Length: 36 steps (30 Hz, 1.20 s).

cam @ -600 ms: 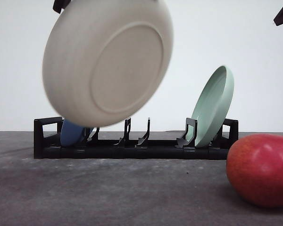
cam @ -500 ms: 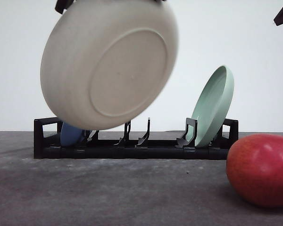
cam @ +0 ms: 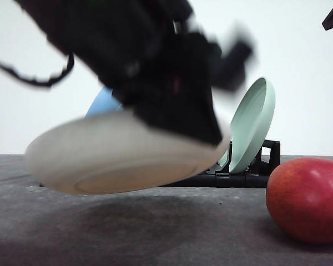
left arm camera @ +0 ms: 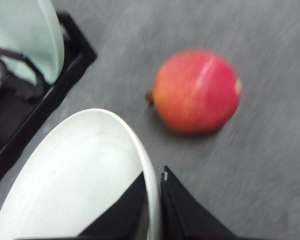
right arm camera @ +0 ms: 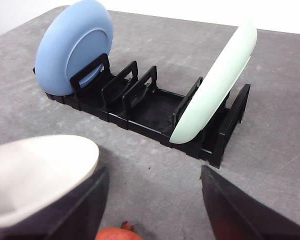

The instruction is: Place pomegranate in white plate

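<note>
- Since 0.5 s ago, white plate (cam: 122, 160) swung from upright to near flat, low over table (cam: 155, 233).
- Left tool (left arm camera: 155, 200) pinches its rim; right tool (right arm camera: 152, 210) spread.
- Pomegranate (cam: 308, 200) waits near table's right edge; next: set plate down.

Plain white wall (cam: 305, 83) behind; dark grey matte table (cam: 155, 233) across foreground; even soft light, faint shadows on table.

Grey, matte table (right arm camera: 290, 100), lightly speckled. Resting directly on it: a black slotted dish rack (right arm camera: 155, 107) and a red pomegranate (cam: 306, 199), the fruit lying just beyond the left gripper (left arm camera: 152, 210), well apart from the rack. Standing upright in the rack's end slots: a blue plate (right arm camera: 72, 47) and a pale green plate (right arm camera: 215, 82).
</note>
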Available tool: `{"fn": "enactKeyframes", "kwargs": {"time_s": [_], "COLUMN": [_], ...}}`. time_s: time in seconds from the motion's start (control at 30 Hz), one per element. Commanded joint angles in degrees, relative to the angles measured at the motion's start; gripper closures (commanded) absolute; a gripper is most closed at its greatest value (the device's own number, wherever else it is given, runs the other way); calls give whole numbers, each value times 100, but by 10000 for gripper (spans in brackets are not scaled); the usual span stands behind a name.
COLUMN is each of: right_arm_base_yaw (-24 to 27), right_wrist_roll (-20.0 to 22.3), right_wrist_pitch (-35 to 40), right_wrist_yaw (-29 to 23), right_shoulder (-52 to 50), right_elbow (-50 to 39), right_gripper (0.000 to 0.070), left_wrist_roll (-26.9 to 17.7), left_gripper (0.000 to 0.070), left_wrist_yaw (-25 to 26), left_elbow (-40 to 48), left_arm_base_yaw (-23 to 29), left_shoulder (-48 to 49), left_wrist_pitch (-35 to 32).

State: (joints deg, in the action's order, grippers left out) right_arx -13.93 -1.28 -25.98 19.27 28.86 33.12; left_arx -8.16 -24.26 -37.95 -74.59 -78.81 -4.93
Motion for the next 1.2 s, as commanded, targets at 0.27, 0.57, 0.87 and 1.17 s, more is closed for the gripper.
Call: {"fn": "enactKeyframes", "kwargs": {"time_s": [0.27, 0.57, 0.87, 1.17], "right_arm_base_yaw": [-24, -24, -24, -24], "right_wrist_roll": [42, 42, 42, 42], "right_wrist_pitch": [15, 15, 12, -29], "right_wrist_yaw": [-17, -17, -18, -17], "right_shoulder": [15, 15, 15, 15], "right_elbow": [85, 87, 87, 86], "right_gripper": [333, 333, 333, 333], "left_wrist_roll": [276, 822, 1825, 2296], "left_gripper": [681, 308, 299, 301], "left_wrist_yaw": [-1028, -996, 942, 2420], "left_elbow": [-44, -50, -226, -232], "left_arm_base_yaw": [-441, -439, -134, 1226], "left_shoulder": [-985, -1112, -497, 1065], "left_wrist_pitch": [-109, -109, 327, 1469]}}
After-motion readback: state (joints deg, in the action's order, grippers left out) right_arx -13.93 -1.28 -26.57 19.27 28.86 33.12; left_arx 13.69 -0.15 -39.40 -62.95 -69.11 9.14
